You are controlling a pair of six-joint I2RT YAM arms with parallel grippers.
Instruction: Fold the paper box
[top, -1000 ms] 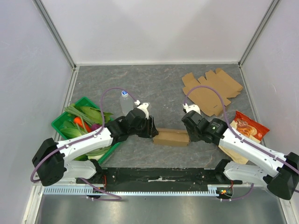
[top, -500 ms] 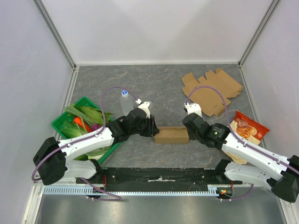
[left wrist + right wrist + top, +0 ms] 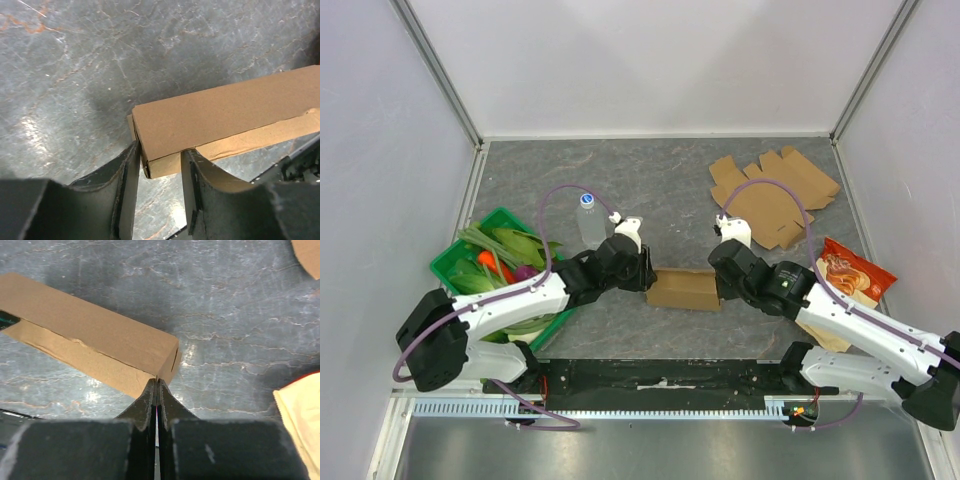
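Note:
The paper box (image 3: 683, 289) is a long brown cardboard carton held above the grey table between both arms. My left gripper (image 3: 648, 277) is at its left end. In the left wrist view the box (image 3: 225, 112) has its end between the two fingers (image 3: 131, 165), which are partly open and still closing. My right gripper (image 3: 720, 283) is at the right end. In the right wrist view the right gripper (image 3: 157, 381) is shut, its tips touching the near corner edge of the box (image 3: 90, 332).
A flat unfolded cardboard sheet (image 3: 770, 195) lies at the back right. A snack bag (image 3: 850, 272) sits right of the right arm. A green basket of vegetables (image 3: 455, 262) and a clear bottle (image 3: 588, 220) stand on the left. A black strip (image 3: 660, 375) runs along the near edge.
The right gripper has closed from partly open to shut against the box's right end. The box has shifted slightly left and away; the left gripper has stayed on its end.

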